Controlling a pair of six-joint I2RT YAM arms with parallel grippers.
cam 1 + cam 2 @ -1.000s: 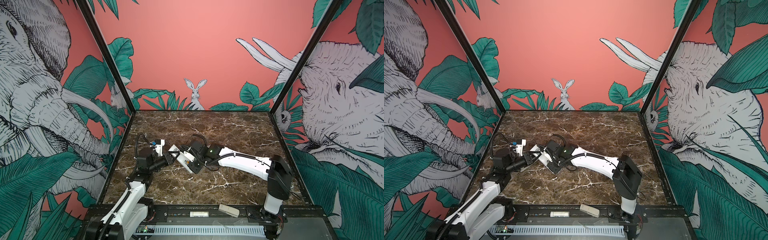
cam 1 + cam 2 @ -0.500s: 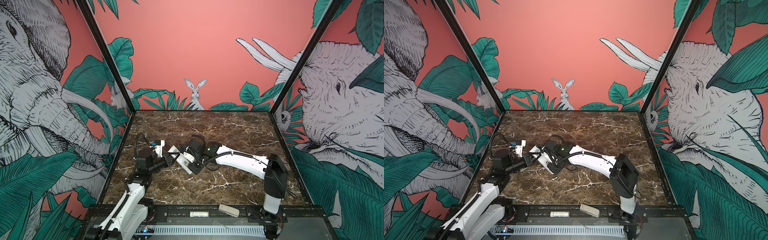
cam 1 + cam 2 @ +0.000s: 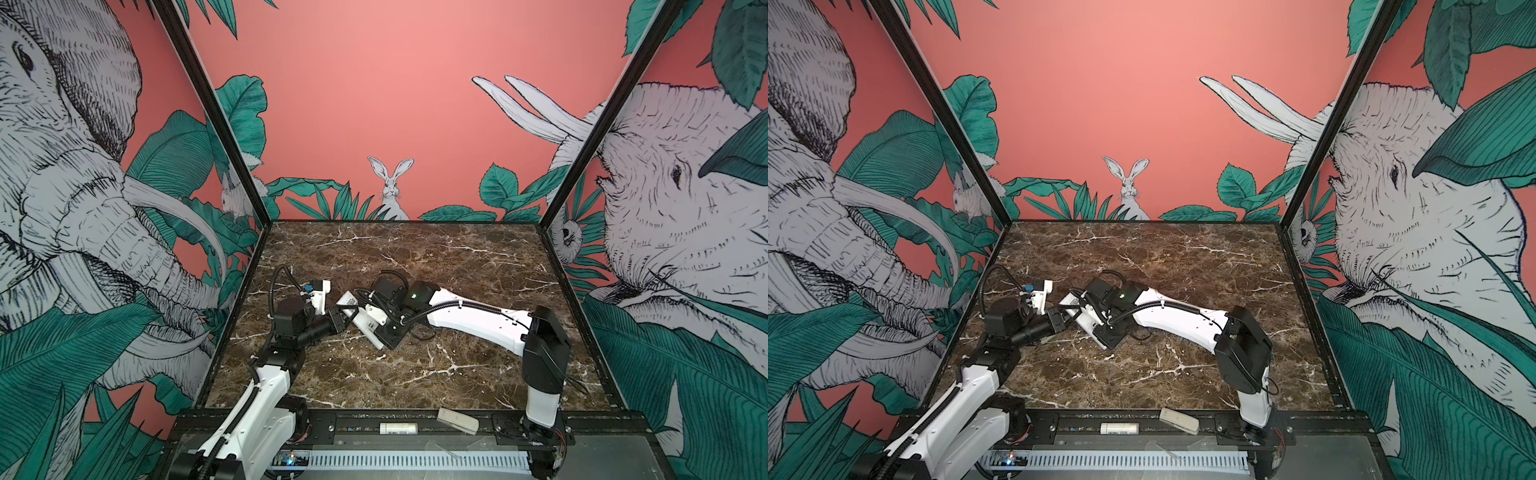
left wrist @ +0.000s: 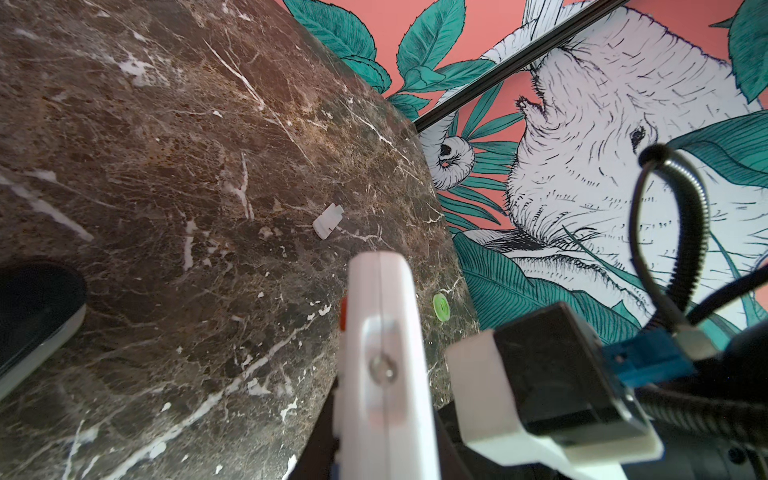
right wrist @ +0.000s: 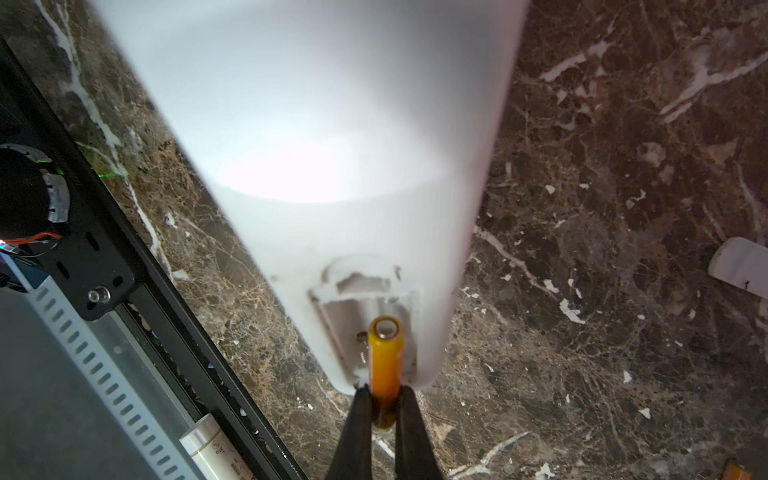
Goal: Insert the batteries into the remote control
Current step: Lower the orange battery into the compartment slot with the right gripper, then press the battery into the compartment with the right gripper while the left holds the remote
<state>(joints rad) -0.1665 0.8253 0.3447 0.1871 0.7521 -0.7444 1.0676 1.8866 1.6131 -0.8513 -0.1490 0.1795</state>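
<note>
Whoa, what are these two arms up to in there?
The left gripper holds the remote control above the table, its back uncovered. The right gripper pinches a battery whose tip sits in the open compartment, not yet pushed flat. A second battery lies on the table.

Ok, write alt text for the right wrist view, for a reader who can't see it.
The right gripper pinches an orange battery between two dark fingers, its pale tip over the open compartment at the end of the white remote control. Brown marble table lies beneath, with a second battery at the frame's corner.
</note>
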